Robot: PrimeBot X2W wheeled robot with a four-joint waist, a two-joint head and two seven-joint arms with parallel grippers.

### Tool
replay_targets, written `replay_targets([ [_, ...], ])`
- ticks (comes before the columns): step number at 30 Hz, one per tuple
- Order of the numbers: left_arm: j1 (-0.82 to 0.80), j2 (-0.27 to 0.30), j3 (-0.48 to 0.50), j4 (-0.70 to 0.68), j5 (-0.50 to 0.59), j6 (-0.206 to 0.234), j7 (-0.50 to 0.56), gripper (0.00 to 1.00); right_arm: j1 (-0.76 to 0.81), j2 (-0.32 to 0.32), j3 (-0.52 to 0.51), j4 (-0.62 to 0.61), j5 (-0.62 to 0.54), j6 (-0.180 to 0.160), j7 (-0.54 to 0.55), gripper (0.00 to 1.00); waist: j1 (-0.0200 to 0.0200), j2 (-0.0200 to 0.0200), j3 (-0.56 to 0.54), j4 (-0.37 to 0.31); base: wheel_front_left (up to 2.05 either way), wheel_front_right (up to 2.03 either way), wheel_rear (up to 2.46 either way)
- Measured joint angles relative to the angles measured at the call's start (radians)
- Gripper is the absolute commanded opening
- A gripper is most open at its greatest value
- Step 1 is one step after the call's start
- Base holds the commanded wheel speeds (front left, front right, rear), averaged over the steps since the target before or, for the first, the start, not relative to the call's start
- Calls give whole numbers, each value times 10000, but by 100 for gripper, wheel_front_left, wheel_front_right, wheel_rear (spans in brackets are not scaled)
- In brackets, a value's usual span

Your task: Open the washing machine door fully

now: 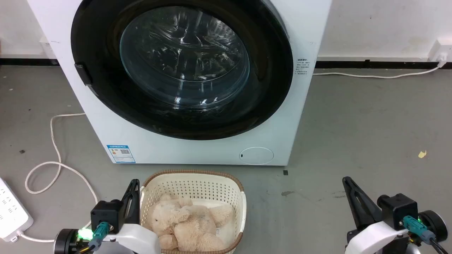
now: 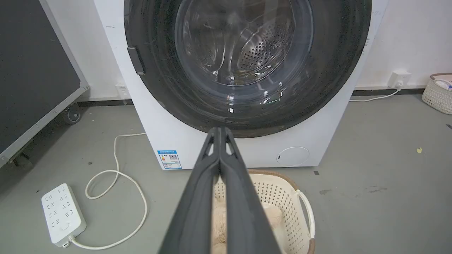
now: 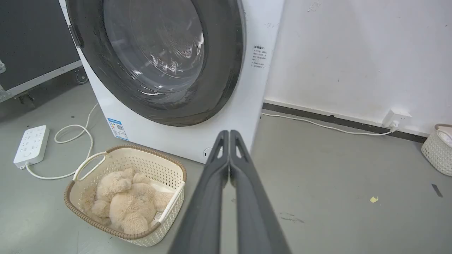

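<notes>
Left gripper (image 2: pixel 219 132) and right gripper (image 3: pixel 229 135), at 7 and 5 o'clock in the head view: fingers pressed together, holding nothing. Between them, at 6 o'clock, a cream basket (image 1: pixel 192 173) containing a beige plush toy (image 1: pixel 187 222). Beyond it, the washing machine (image 1: pixel 197 151); its door (image 1: pixel 183 63) lies flush against the front, apparently latched, with a small handle tab (image 1: pixel 83 74) at 9 o'clock on the black ring. Likely hazards: fingers slipping off the glossy tab; an arm knocking the basket just beside the machine; a wheel catching the white cable (image 1: pixel 52 127) at 9 o'clock. A second basket (image 3: pixel 436 150) stands by the wall at 3 o'clock in the right wrist view; contents unclear.
</notes>
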Motion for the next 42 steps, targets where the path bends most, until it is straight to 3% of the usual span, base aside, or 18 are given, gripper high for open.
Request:
replay_targets([
  [27, 0, 0, 0, 0, 0, 0, 0, 0, 0, 0, -2, 0, 0, 0, 0, 0, 0, 0, 0, 0, 0, 0, 0],
  [28, 4, 0, 4, 2, -2, -2, 0, 100, 4, -2, 2, -2, -2, 0, -2, 100, 0, 0, 0, 0, 0, 0, 0],
  [42, 6, -2, -81, 4, -4, 6, -123, 100, 8, -2, -46, -50, 44, 0, -151, 100, 0, 0, 48, 6, 0, 0, 0],
])
